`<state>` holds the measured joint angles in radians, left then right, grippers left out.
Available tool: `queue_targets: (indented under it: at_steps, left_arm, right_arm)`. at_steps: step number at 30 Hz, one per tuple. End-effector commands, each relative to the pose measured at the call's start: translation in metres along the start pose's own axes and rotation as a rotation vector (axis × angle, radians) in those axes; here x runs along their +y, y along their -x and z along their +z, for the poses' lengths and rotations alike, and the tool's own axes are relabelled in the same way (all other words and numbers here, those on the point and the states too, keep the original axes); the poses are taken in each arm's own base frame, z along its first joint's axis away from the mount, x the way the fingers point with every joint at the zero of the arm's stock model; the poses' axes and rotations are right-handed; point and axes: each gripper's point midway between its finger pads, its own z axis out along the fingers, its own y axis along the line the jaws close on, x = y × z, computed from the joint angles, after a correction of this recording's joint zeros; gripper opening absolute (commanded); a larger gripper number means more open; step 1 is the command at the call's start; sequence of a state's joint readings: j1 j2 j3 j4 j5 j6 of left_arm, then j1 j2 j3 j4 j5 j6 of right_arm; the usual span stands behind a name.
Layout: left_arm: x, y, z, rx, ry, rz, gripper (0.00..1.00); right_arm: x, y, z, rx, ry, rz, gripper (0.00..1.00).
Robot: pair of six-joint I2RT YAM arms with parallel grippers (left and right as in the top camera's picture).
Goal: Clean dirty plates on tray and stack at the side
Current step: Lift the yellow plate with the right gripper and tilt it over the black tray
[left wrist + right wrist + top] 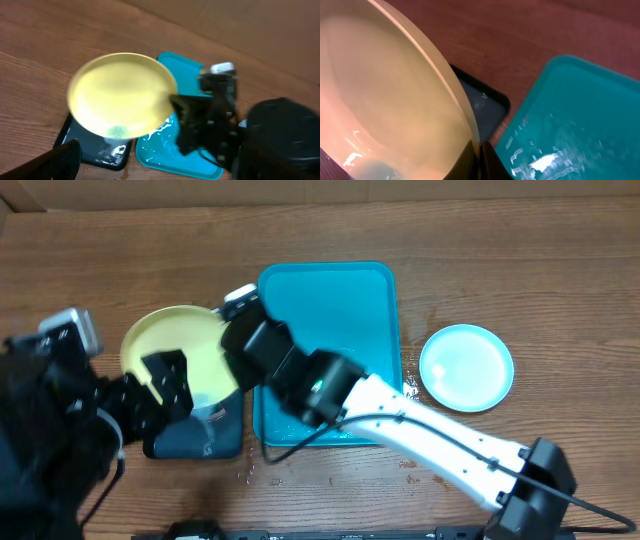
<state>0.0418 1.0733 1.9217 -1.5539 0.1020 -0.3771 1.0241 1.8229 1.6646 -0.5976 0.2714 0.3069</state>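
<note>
Wooden table (560, 300) carries the emptied tray (330, 300), a blue plate (466, 367) set down beside it. The right claw (476, 159) pinches a yellow plate (170, 345) by its rim over the black tray (195, 442); the left claw (160, 385) gapes empty. Stacking seems left to do.

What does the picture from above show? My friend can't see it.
The right gripper holds a yellow plate by its rim, partly over a black tray. Next to it lies a turquoise tray, and a blue plate sits on the table farther right.
</note>
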Motion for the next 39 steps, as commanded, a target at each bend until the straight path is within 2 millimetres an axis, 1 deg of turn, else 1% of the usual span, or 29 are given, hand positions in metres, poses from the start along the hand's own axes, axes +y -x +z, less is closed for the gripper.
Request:
queue_targets:
  at_steps: [1,4,6,12,17,25,26,30,34,39]
  left_arm:
    - [-0.003,-0.006,-0.016,-0.029,-0.030,0.014,1.00]
    - [-0.002,-0.010,-0.021,-0.034,-0.032,0.014,1.00]
    - [-0.001,-0.012,-0.022,-0.027,-0.029,0.013,1.00]
    - [0.001,-0.015,-0.021,-0.009,-0.023,0.011,1.00]
    - [0.001,-0.015,-0.020,-0.009,-0.023,0.011,1.00]
    - [0.001,-0.015,-0.020,-0.009,-0.023,0.011,1.00]
    - [0.001,-0.015,-0.020,-0.009,-0.023,0.011,1.00]
    - [0.001,-0.015,-0.020,-0.009,-0.023,0.011,1.00]
    - [0.001,-0.015,-0.020,-0.009,-0.023,0.011,1.00]
    - [0.001,-0.015,-0.020,-0.009,-0.023,0.011,1.00]
  right_arm:
    - [-0.001,0.006,0.014,-0.074,-0.119,-0.080,0.04]
    - [0.014,0.008,0.014,-0.097,-0.093,-0.136,0.04]
    - [0.020,0.010,0.011,-0.114,-0.093,-0.176,0.04]
    - [0.032,0.007,0.003,-0.138,-0.146,-0.287,0.04]
    - [0.040,0.006,-0.011,-0.177,-0.246,-0.390,0.04]
    - [0.047,0.007,-0.036,-0.245,-0.398,-0.437,0.04]
    - [0.050,0.006,-0.042,-0.260,-0.424,-0.443,0.04]
    - [0.055,0.005,-0.053,-0.287,-0.470,-0.452,0.04]
    - [0.056,0.005,-0.060,-0.305,-0.504,-0.455,0.04]
    - [0.056,0.005,-0.061,-0.303,-0.515,-0.477,0.04]
